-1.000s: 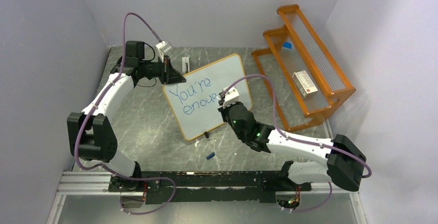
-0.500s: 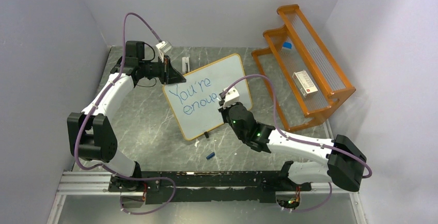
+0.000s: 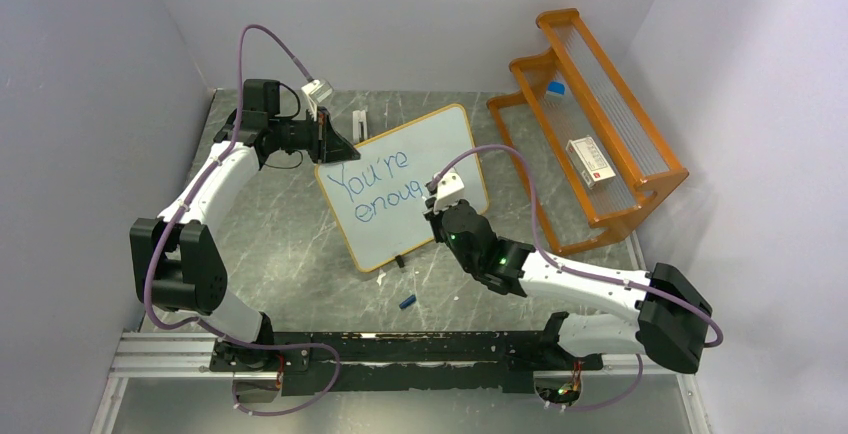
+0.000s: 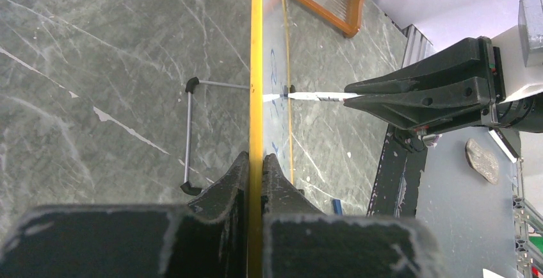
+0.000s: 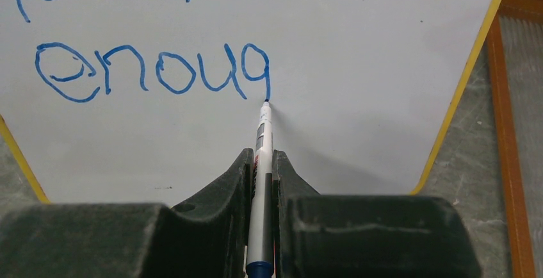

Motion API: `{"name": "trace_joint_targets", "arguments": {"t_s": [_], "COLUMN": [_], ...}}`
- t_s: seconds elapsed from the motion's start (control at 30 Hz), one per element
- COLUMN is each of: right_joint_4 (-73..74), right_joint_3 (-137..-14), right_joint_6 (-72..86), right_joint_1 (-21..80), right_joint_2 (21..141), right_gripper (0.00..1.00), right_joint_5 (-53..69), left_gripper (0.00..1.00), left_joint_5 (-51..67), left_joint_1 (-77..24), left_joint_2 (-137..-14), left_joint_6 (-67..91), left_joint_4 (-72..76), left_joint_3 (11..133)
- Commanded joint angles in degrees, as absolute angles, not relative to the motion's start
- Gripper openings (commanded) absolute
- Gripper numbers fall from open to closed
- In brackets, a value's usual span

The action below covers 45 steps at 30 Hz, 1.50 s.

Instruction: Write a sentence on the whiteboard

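Right gripper (image 5: 261, 157): clamped shut on marker (image 5: 263, 130), tip pressed against whiteboard (image 5: 371, 47) after blue "You're enoug"; left gripper (image 4: 256, 160): pinched whiteboard's yellow edge.

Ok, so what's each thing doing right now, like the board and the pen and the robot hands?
whiteboard: propped up, "You're enoug" written in blue
marker: uncapped, tip touching the whiteboard at the g's tail
left gripper: shut on the whiteboard's frame
right gripper: shut on the marker
orange rack: upright, small box inside
small blue piece: lying loose on the table
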<state>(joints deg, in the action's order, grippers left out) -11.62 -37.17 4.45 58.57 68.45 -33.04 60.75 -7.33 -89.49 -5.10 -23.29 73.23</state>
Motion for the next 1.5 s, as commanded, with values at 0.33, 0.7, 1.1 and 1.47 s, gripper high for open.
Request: {"name": "trace_joint_targets", "arguments": {"t_s": [0.33,0.7,1.1,1.47], "right_joint_4": [-10.2,-14.07,-19.56,-21.9], "right_joint_3": [-38.24,-38.24,-38.85,-40.59], "right_joint_6": [5.46,4.14,1.82,1.09], "right_joint_1": [60.7,60.91,56.37,54.94], "right_joint_2": [69.33,65.09,65.47,68.51], "right_gripper": [0.0,0.0,0.0,0.0], "right_joint_5": [-29.73,-34.01,-32.64,-30.76], "left_gripper": [0.05,0.05,0.05,0.05], "left_joint_5": [57.12,57.04,57.01,56.69], "left_joint_1": [-7.56,-7.56,-7.65,-7.65], "left_joint_2": [-91.05,-91.06,-91.06,-91.14], "left_joint_6": [-8.53,-8.53,-8.59,-8.87], "left_joint_4": [-24.79,-24.78,-24.87,-25.3], "left_joint_3": [72.95,72.95,72.99,73.21]}}
